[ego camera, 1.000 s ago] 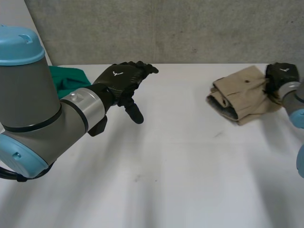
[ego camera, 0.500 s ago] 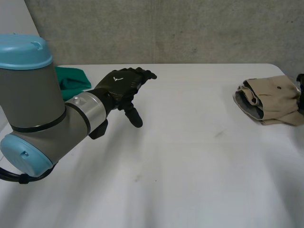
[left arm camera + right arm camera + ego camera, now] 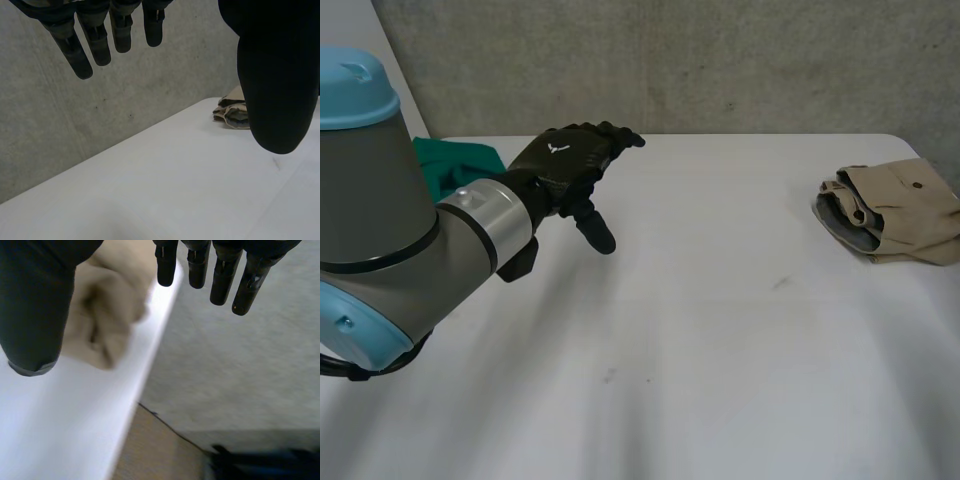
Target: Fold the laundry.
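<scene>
Observed: a tan garment (image 3: 890, 210), folded into a compact bundle, lies at the right edge of the desk (image 3: 720, 330), its long axis running roughly across toward that edge. A green cloth (image 3: 468, 160) sits at the far left corner, partly hidden behind the left arm, so how it lies cannot be judged.

Left hand (image 3: 565, 165): poised above the desk near the far left corner, fingers (image 3: 95, 45) straight and released, holding nothing. The green cloth is just behind it. The tan garment is well apart from it, off across the desk.

Right hand (image 3: 30, 300): fingers (image 3: 220, 275) straight and released, holding nothing. The tan garment lies beside its thumb at the desk's edge. No contact can be made out.

Assessment: the tan garment appears finished. The green cloth looks to be the remaining item, and the left hand is much the nearer. It would need to turn back toward the far left corner to take it.
</scene>
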### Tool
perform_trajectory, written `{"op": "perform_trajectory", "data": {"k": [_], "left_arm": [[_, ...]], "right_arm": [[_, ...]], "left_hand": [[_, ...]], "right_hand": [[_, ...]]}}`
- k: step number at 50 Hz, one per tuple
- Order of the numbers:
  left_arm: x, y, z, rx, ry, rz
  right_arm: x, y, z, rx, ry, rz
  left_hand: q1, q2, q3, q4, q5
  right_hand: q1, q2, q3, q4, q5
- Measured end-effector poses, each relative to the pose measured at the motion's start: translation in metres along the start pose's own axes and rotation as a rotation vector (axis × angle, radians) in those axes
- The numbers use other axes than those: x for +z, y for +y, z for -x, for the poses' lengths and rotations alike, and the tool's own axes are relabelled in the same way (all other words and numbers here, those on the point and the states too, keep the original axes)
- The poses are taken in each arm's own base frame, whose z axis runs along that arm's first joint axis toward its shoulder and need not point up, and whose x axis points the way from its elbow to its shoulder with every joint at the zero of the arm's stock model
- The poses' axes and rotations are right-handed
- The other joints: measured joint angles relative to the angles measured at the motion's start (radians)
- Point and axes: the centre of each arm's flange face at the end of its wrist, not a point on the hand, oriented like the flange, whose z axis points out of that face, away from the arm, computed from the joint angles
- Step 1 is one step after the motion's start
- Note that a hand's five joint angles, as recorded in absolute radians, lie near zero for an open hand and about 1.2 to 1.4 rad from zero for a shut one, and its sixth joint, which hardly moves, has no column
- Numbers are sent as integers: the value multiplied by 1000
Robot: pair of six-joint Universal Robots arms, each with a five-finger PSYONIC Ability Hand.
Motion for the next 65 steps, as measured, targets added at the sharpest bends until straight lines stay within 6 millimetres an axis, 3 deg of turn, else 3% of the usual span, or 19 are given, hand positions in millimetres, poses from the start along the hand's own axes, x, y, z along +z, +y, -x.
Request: {"op": "perform_trajectory", "data": {"k": [1, 2, 5, 7, 10, 16, 18, 19, 22, 24, 25, 29, 30, 31, 35, 45, 60, 63, 65], "left_arm": [[-1, -2, 0, 1, 0, -6], [-1, -3, 0, 1, -1, -9], [-1, -4, 1, 2, -3, -15], [-1, -8, 6, 5, -17, -31], [0, -12, 15, 8, -39, -53], [5, -20, 47, 17, -122, -104], [9, -23, 76, 27, -190, -132], [10, -23, 80, 29, -199, -136], [18, -20, 115, 59, -276, -153], [22, -16, 130, 81, -305, -151], [30, -7, 152, 122, -348, -139], [43, 13, 194, 215, -422, -91], [43, 13, 194, 215, -422, -91], [53, 31, 222, 291, -465, -43], [67, 58, 255, 393, -502, 22], [108, 121, 317, 520, -498, 41], [126, 174, 342, 550, -482, 39], [127, 182, 341, 566, -472, 53], [127, 184, 341, 574, -469, 58]], "right_arm": [[-1, -2, -3, -1, 16, -5], [-7, -18, -26, -1, 127, -50], [-13, -31, -43, 7, 206, -94], [-33, -63, -68, 45, 331, -204], [-49, -86, -71, 90, 361, -284], [-85, -118, -33, 200, 230, -402], [-107, -125, 7, 235, 63, -442], [-111, -125, 13, 237, 40, -446], [-142, -123, 63, 230, -181, -476], [-150, -121, 74, 224, -228, -481], [-173, -115, 102, 203, -353, -495], [-204, -103, 134, 172, -489, -501], [-204, -103, 134, 172, -489, -501], [-221, -93, 151, 153, -554, -493], [-238, -81, 166, 135, -608, -474], [-264, -45, 178, 118, -663, -383], [-280, -20, 177, 121, -673, -328], [-279, -18, 174, 126, -663, -324], [-278, -17, 171, 131, -653, -321]], "left_hand": [[0, 0, 0, 0, 0], [0, 0, 0, 0, 0], [0, 0, 0, 0, 0], [0, 0, 0, 0, 0], [0, 0, 0, 0, 0], [0, 0, -4, 0, 0], [0, 0, -4, -2, 0], [0, 0, -4, -2, 0], [0, -1, -4, -2, 0], [0, -1, -4, -2, 0], [0, -1, -4, -2, 0], [0, -1, -4, -2, 0], [0, -1, -4, -2, 0], [0, -1, -4, -2, 0], [0, -1, -4, -2, 0], [0, -1, -4, -3, 0], [25, 3, -2, -1, 0], [271, 221, 202, 213, 200], [624, 585, 559, 552, 521]], "right_hand": [[0, 0, 0, 0, 0], [0, 0, 0, 0, 0], [0, 0, 0, 0, 0], [0, 0, 0, 0, 0], [0, 0, 0, 0, 0], [0, 0, 0, 0, 0], [0, 0, 0, 0, 0], [0, 0, 0, 0, 0], [0, 0, 0, 0, 0], [0, 0, 0, 0, 0], [0, 0, 0, 0, 0], [0, 0, 0, 0, 0], [0, 0, 0, 0, 0], [0, 0, 0, 0, 0], [0, 0, 0, 0, 0], [0, 0, 0, 0, 0], [0, 0, 0, 0, 0], [0, 0, 0, 0, 0], [0, 0, 0, 0, 0]]}}
